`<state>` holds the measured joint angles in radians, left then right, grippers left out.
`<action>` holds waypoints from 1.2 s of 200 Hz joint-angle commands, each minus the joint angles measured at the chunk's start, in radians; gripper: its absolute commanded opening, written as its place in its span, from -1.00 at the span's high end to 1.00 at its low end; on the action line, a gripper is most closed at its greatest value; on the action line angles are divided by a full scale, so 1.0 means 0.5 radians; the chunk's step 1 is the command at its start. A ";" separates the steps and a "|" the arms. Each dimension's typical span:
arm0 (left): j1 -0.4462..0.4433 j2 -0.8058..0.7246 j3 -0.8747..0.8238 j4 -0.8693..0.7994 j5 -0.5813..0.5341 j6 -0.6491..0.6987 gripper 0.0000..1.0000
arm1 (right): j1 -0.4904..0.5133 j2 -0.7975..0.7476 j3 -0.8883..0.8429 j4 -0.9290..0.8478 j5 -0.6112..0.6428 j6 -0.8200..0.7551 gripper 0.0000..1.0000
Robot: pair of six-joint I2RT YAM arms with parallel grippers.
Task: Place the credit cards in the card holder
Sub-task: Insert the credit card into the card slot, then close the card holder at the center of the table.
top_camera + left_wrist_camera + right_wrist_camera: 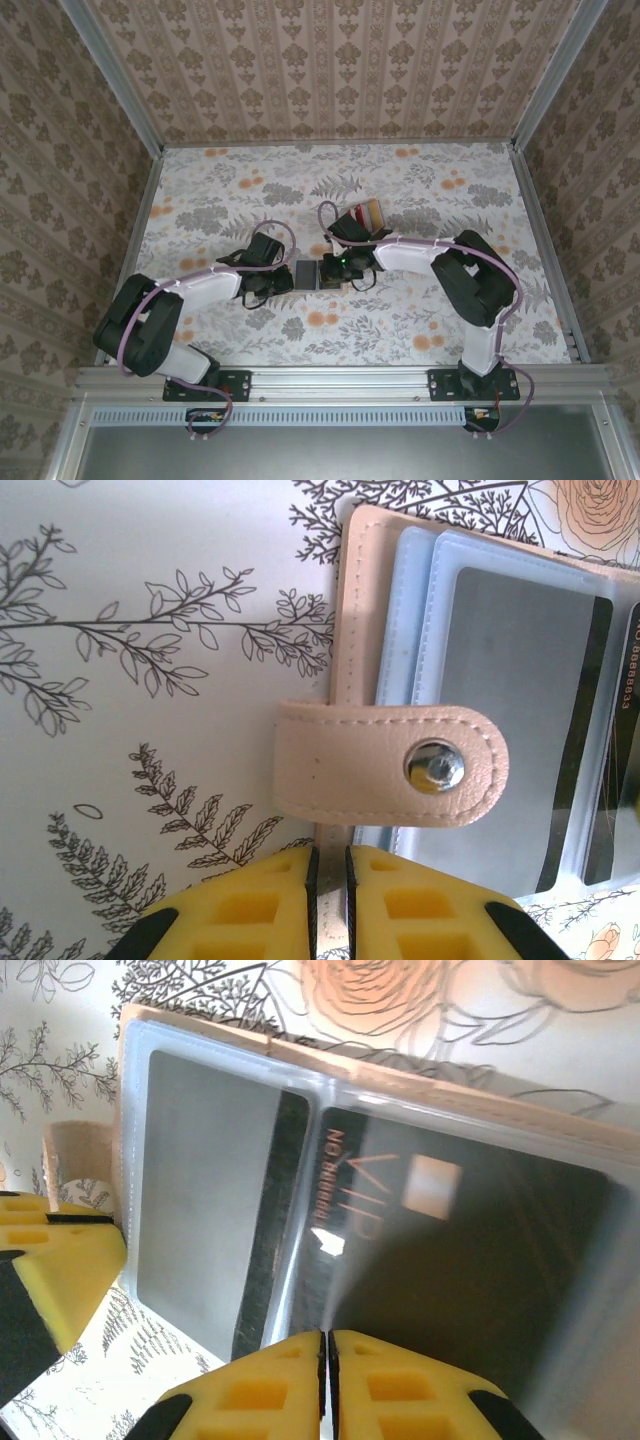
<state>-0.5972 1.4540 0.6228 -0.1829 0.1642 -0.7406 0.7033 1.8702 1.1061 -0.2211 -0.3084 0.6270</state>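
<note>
**A:** Where do we find the card holder (308,273)?

**B:** We see it lying open near the middle of the worktop (450,300), right between our two hands. Close up, the card holder (358,610) shows a pinkish-tan cover and light-blue sleeves (415,590).

**A:** Anything in the sleeves?

**B:** Yes. We make out a grey card (510,700) with a black stripe in the left sleeve. Beside it on the right lies a dark card (470,1260) marked VIP. The strap (350,765) with its metal snap (435,766) stands up at the cover's left edge.

**A:** And the hands?

**B:** The left hand (330,890) has its yellow fingers pressed almost together, pinching the cover's left edge. The right hand (328,1370) has its fingers pressed together at the holder's near edge, where the two sleeves meet. We cannot tell what, if anything, sits between them.

**A:** Other cards?

**B:** The credit cards (366,212), red and tan-yellow, stand in a small rack on the worktop. They are farther away and a little to the right, just beyond the right arm's wrist.
</note>
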 commanded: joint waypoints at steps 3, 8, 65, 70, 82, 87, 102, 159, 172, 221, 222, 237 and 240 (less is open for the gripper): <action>-0.051 0.063 -0.038 -0.024 0.119 0.009 0.67 | -0.005 -0.138 -0.048 -0.035 0.008 -0.018 0.71; -0.051 0.056 -0.031 -0.033 0.122 0.013 0.67 | -0.007 -0.161 -0.057 -0.028 0.008 -0.015 0.71; -0.051 -0.167 0.055 -0.206 0.092 0.029 0.44 | -0.194 -0.383 -0.338 0.115 -0.043 0.058 0.46; -0.050 -0.194 0.058 -0.219 0.081 0.029 0.42 | -0.217 -0.399 -0.371 0.131 -0.049 0.065 0.42; -0.045 -0.257 0.054 -0.240 0.057 0.024 0.37 | -0.267 -0.439 -0.450 0.164 -0.061 0.078 0.37; -0.043 -0.278 0.051 -0.247 0.043 0.023 0.34 | -0.286 -0.453 -0.483 0.177 -0.062 0.083 0.33; -0.033 -0.336 0.022 -0.240 0.013 0.010 0.30 | -0.334 -0.479 -0.555 0.204 -0.076 0.097 0.21; 0.004 -0.192 -0.033 -0.108 0.090 -0.014 0.29 | -0.363 -0.372 -0.651 0.434 -0.223 0.202 0.03; -0.001 -0.130 -0.022 -0.071 0.115 -0.016 0.29 | -0.358 -0.341 -0.642 0.470 -0.246 0.227 0.02; -0.049 0.042 0.015 0.016 0.147 -0.029 0.32 | -0.270 -0.223 -0.484 0.366 -0.200 0.191 -0.02; -0.050 0.043 0.015 0.016 0.147 -0.029 0.31 | -0.267 -0.219 -0.482 0.366 -0.200 0.191 -0.02; -0.063 0.069 0.030 0.015 0.152 -0.031 0.32 | -0.239 -0.183 -0.453 0.380 -0.205 0.200 -0.02; -0.066 0.072 0.031 0.014 0.149 -0.030 0.33 | -0.234 -0.177 -0.448 0.383 -0.208 0.203 -0.02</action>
<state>-0.6075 1.4425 0.6266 -0.2138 0.2089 -0.7410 0.5476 1.7294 0.8459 -0.0326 -0.4004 0.7219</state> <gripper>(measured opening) 0.341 0.511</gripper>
